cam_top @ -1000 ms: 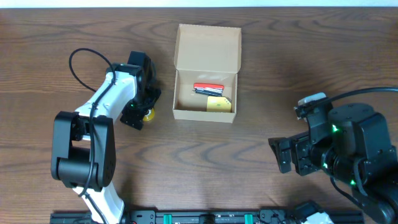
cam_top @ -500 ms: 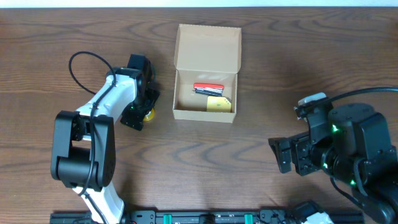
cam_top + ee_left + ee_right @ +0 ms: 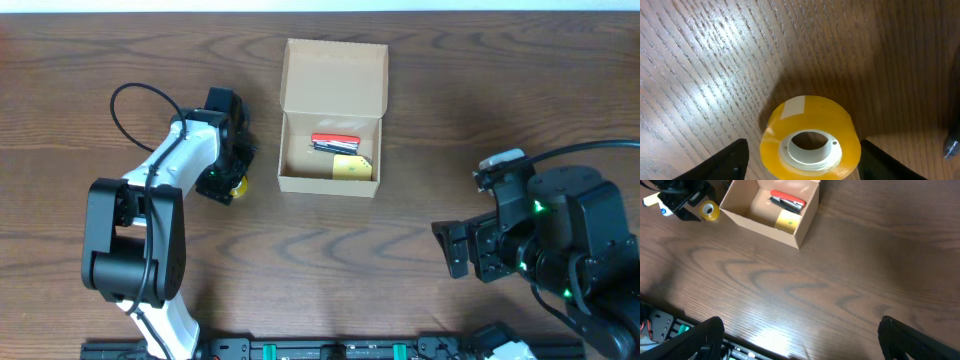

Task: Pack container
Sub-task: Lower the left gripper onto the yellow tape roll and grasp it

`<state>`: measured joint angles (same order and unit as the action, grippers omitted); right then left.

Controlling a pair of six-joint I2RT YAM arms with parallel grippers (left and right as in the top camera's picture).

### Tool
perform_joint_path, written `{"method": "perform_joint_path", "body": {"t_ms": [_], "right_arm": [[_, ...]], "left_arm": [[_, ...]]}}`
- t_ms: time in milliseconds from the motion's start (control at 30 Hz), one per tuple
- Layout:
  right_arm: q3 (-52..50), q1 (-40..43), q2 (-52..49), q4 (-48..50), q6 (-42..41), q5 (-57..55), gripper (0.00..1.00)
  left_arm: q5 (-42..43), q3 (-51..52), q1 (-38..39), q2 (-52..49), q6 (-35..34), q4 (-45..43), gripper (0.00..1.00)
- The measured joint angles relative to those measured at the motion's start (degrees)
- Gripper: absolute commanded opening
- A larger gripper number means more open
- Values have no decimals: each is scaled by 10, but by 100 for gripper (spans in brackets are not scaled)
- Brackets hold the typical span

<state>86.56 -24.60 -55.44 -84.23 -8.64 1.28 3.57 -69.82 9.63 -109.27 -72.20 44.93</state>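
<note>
The tan cardboard container (image 3: 331, 180) stands open at the table's middle back, lid flap up; it also shows in the right wrist view (image 3: 805, 224). Inside lie a red item (image 3: 334, 141) and a yellow item (image 3: 352, 167). A yellow tape roll (image 3: 810, 139) lies on the wood left of the container, also seen in the overhead view (image 3: 237, 184). My left gripper (image 3: 802, 160) is open, its fingers on either side of the roll with small gaps. My right gripper (image 3: 800, 340) is open and empty above the table's front right.
A black cable (image 3: 135, 90) loops behind the left arm. A dark pen-like tip (image 3: 952, 145) shows at the right edge of the left wrist view. A rail with electronics (image 3: 330, 350) runs along the table's front edge.
The left gripper has shifted slightly toward the tape roll. The right arm has not moved.
</note>
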Motion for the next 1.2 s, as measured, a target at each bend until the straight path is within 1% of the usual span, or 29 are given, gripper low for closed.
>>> {"method": "perform_joint_path", "body": {"t_ms": [33, 200, 233, 300, 433, 600, 867, 1000, 1200], "right_arm": [[0, 0, 0, 0, 0, 0, 99], [0, 0, 0, 0, 0, 0, 99], [0, 0, 0, 0, 0, 0, 99], [0, 0, 0, 0, 0, 0, 99], [0, 0, 0, 0, 0, 0, 99], [0, 0, 0, 0, 0, 0, 99], [0, 0, 0, 0, 0, 0, 99], [0, 0, 0, 0, 0, 0, 99], [0, 0, 0, 0, 0, 0, 99]], "left_arm": [[0, 0, 0, 0, 0, 0, 64], [-2, 0, 0, 0, 0, 0, 64], [-2, 0, 0, 0, 0, 0, 65], [-2, 0, 0, 0, 0, 0, 75], [-2, 0, 0, 0, -5, 0, 76], [-2, 0, 0, 0, -5, 0, 76], [-2, 27, 0, 0, -5, -29, 75], [-2, 27, 0, 0, -6, -30, 71], [-2, 32, 0, 0, -15, -42, 68]]}}
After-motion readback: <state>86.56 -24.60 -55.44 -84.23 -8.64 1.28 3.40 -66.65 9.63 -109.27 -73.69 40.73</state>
